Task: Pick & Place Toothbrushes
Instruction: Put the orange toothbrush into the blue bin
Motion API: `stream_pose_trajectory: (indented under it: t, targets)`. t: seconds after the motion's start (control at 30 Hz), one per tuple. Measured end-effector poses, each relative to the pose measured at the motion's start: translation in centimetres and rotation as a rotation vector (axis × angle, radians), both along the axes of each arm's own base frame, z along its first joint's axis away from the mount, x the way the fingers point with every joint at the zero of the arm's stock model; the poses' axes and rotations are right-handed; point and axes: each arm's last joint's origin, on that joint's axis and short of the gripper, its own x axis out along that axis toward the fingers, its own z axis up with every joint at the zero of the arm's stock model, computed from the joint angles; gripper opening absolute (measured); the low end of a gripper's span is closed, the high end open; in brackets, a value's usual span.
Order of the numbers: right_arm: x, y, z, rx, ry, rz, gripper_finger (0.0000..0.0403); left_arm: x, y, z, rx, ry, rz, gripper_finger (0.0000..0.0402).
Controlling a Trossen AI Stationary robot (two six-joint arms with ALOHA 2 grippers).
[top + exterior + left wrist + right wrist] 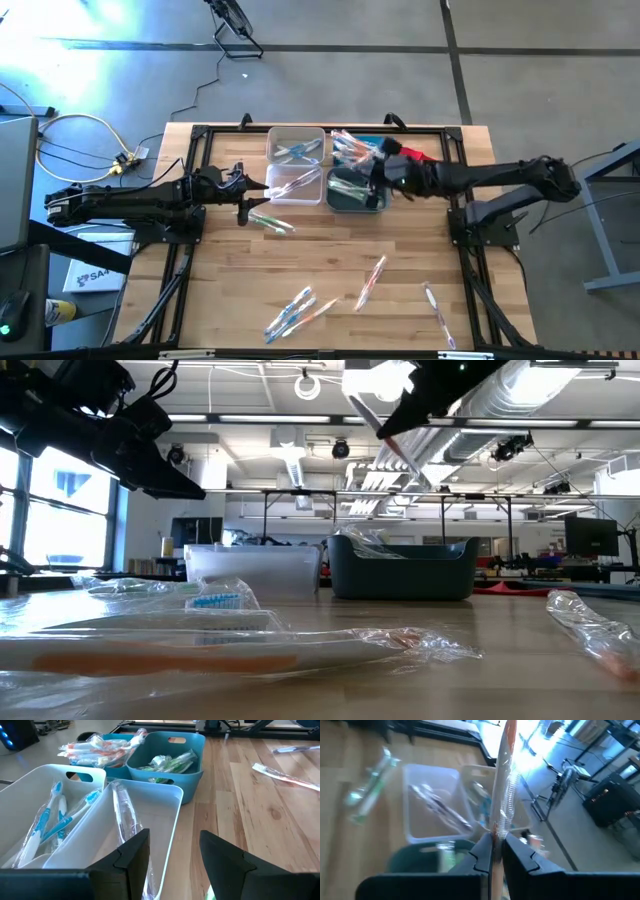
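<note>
So the right claw (pixel 495 851) is clamped on a wrapped toothbrush (pixel 502 785), crinkly clear plastic with an orange handle, sticking straight out past its fingertips. Right below it sits the dark teal bin (pixel 355 190) holding green brushes, with the two white bins (pixel 296 165) just beyond. That arm reaches in long and nearly level across the table. The left claw (pixel 172 857) is partly open with nothing in it, hovering at the near edge of a white bin, a green brush (pixel 270 221) lying just beside it on the smooth wood table (pixel 330 260).
</note>
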Motion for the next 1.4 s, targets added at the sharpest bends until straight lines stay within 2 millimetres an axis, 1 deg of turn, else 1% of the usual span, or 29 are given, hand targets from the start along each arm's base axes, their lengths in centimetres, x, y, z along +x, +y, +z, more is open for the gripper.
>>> stream_pose_trajectory:
  t: [0.23,0.37,0.53,0.63,0.77,0.87,1.03,1.17,1.4]
  targets:
    - [-0.6,-4.3,-0.1,-0.006,0.039,0.009,0.0018,0.0,0.0,0.0,0.005,0.001,-0.001,0.0171]
    - [-0.7,-6.4,-0.8,0.024,0.063,0.023,0.0018,0.0,0.0,0.0,0.008,0.002,-0.003,0.0171]
    - [0.0,-8.7,-2.8,0.018,0.138,0.042,0.0018,0.0,0.0,0.0,0.008,0.002,-0.003,0.0171]
    - [0.6,-10.1,-4.1,-0.033,0.191,0.049,0.0018,0.0,0.0,0.0,0.008,0.001,-0.002,0.0171]
    - [0.9,-12.2,-5.5,-0.058,0.232,0.019,0.0018,0.0,0.0,0.0,0.008,0.001,-0.003,0.0171]
    - [0.6,-13.6,-6.6,-0.027,0.261,-0.008,0.0018,0.0,0.0,0.0,0.008,0.001,-0.002,0.0171]
    - [0.1,-15.5,-8.1,0.034,0.276,-0.005,0.0018,0.0,0.0,0.0,0.009,0.002,0.0,0.0171]
    - [0.0,-16.6,-9.1,0.054,0.287,-0.003,0.0018,0.0,0.1,0.0,0.017,0.004,0.025,0.0171]
    - [0.0,-17.5,-10.6,0.057,0.325,0.013,0.0018,0.0,0.1,0.0,0.06,0.014,0.025,0.0171]
